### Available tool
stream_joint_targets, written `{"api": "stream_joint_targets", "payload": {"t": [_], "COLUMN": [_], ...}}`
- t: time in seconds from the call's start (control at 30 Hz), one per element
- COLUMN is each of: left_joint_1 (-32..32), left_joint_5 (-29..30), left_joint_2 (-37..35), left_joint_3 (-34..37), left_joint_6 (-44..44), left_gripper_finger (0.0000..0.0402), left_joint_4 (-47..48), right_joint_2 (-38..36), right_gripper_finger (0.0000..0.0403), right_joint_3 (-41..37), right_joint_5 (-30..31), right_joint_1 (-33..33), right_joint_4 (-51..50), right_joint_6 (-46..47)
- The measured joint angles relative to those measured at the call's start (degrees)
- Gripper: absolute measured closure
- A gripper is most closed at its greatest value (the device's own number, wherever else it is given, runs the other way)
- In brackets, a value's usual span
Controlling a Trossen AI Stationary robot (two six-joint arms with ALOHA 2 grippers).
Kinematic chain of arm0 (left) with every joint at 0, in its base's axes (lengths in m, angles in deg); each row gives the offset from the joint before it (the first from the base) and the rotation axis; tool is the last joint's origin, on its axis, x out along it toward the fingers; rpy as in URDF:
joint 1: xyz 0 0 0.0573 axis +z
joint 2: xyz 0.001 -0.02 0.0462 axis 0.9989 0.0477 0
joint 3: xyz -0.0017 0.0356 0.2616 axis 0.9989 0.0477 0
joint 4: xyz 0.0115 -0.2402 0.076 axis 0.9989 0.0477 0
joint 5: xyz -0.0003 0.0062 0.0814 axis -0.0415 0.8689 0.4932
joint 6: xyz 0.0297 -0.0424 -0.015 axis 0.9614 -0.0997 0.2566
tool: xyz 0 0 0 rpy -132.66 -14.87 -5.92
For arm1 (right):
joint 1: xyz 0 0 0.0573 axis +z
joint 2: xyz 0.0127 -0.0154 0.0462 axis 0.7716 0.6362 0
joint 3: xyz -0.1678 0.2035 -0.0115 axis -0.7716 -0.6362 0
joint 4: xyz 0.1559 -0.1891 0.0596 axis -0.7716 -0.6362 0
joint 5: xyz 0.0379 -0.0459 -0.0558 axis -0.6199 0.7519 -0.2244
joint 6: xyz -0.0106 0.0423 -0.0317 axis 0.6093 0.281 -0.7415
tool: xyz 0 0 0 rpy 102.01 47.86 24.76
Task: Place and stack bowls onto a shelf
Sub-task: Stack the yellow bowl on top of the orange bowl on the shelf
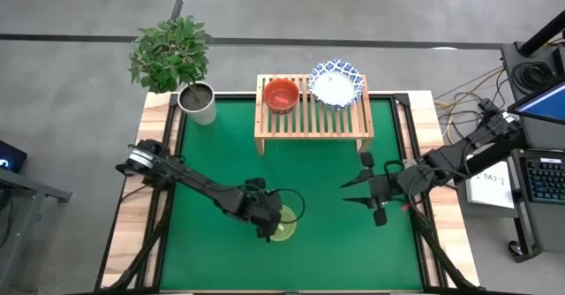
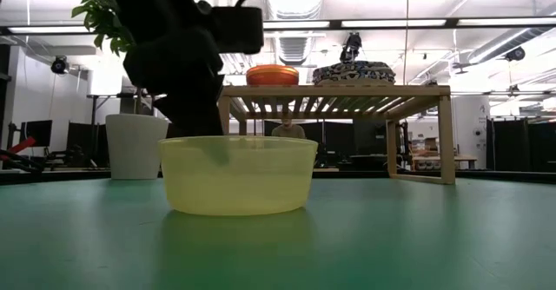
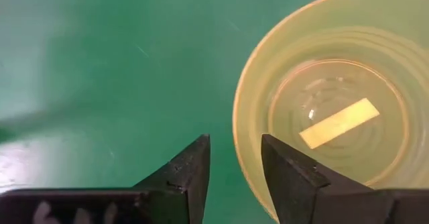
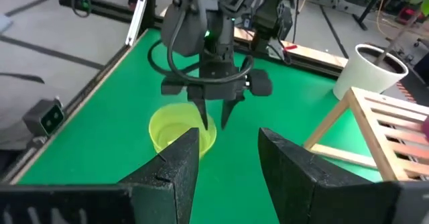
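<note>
The left gripper [image 4: 213, 119] hangs spread over the rim of the yellow-green bowl [image 1: 282, 227], near the tabletop's middle. The right gripper [image 1: 360, 189] waits released by the right edge. On the shelf [image 1: 312, 118] at the back edge sit a red bowl [image 1: 281, 94] and a blue-rimmed white bowl [image 1: 335, 84].

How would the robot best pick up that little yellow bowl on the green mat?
By its thin rim, from above. The yellow-green bowl sits upright and open, its wall too wide to span, so one finger probably goes inside and one outside. The left gripper is already poised that way, open over the rim's near edge.
</note>
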Motion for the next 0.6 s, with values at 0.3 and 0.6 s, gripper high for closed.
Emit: {"api": "stream_joint_targets", "payload": {"t": [0.3, 0.6], "left_joint_1": [0.6, 1.4], "left_joint_5": [-2.9, -6.8], "left_joint_2": [0.7, 0.0], "left_joint_3": [0.0, -7.0], "left_joint_6": [-1.2, 4.4], "left_gripper_finger": [0.0385, 0.04], "left_joint_4": [-0.2, 5.1], "right_joint_2": [-3.1, -2.5], "right_gripper_finger": [0.0259, 0.0259], "right_joint_3": [-0.9, -2.0], "right_joint_5": [-0.6, -0.6], "right_joint_1": [0.0, 0.0], "right_joint_4": [-0.9, -1.3], "right_joint_6": [-1.3, 3.4]}}
